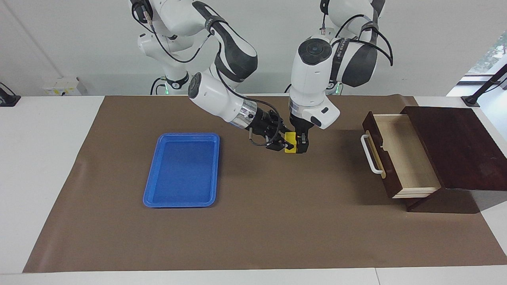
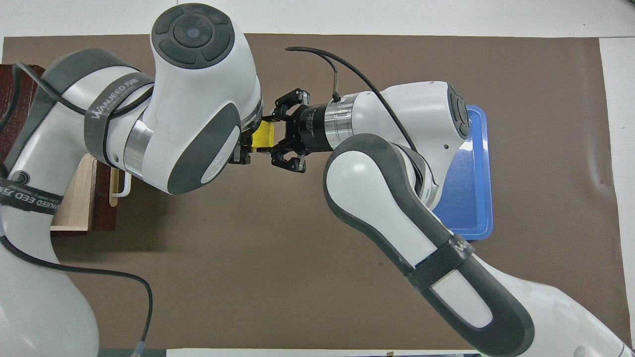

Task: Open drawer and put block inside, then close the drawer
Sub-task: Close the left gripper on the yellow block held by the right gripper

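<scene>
Two grippers met on the block (image 1: 290,141) in mid-air over the mat (image 1: 253,221), between the tray (image 1: 183,170) and the drawer (image 1: 400,158). Right gripper (image 1: 282,143) was clamped on it; left gripper (image 1: 300,144) was still closing on it. With the drawer already open, the release, drop-in and closing remained, I judged.

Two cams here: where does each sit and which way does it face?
Facing view: high across the table, looking at the robots; most of both arms, the open drawer, blue tray.
Overhead view: above the robots' end, looking steeply down and forward; arms enter from the bottom.
Shared: left hand and right hand, both at the block above the mat; the views are half a turn apart.
</scene>
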Controlling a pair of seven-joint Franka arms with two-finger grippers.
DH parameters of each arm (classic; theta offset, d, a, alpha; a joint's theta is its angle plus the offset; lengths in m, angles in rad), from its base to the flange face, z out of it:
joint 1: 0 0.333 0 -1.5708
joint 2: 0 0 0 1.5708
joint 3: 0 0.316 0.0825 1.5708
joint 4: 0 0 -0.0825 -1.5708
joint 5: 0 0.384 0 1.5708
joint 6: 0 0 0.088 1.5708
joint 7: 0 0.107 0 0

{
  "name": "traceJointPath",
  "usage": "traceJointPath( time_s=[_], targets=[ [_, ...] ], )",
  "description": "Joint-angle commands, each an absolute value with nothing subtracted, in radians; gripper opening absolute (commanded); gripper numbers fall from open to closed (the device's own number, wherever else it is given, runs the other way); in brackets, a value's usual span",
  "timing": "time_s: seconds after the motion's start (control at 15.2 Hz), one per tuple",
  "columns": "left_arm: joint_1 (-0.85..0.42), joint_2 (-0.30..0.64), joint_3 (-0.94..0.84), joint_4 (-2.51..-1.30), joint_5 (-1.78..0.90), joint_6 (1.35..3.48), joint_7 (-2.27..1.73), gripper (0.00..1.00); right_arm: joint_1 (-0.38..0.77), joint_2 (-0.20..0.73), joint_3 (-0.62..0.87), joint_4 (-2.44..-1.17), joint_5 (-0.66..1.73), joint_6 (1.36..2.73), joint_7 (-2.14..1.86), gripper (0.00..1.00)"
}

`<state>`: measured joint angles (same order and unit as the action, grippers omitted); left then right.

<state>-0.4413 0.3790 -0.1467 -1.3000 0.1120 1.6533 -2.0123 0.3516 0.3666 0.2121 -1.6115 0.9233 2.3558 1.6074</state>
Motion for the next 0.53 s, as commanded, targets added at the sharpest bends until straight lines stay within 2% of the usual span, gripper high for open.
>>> traceJointPath(
  time_s=[0.0, 0.39, 0.46],
  targets=[
    [-0.449, 0.403, -0.138, -1.255, 0.118, 1.64, -1.997, 0.0, 0.357, 0.376, 0.215, -1.594, 0.927, 2.358, 1.617, 0.0],
    [-0.442, 0.402, -0.138, -1.253, 0.091, 1.64, -1.987, 0.0, 0.359, 0.376, 0.216, -1.594, 0.928, 2.356, 1.618, 0.0],
    [-0.442, 0.402, -0.138, -1.253, 0.084, 1.643, -1.987, 0.0, 0.359, 0.376, 0.216, -1.594, 0.928, 2.355, 1.621, 0.99]
  ],
)
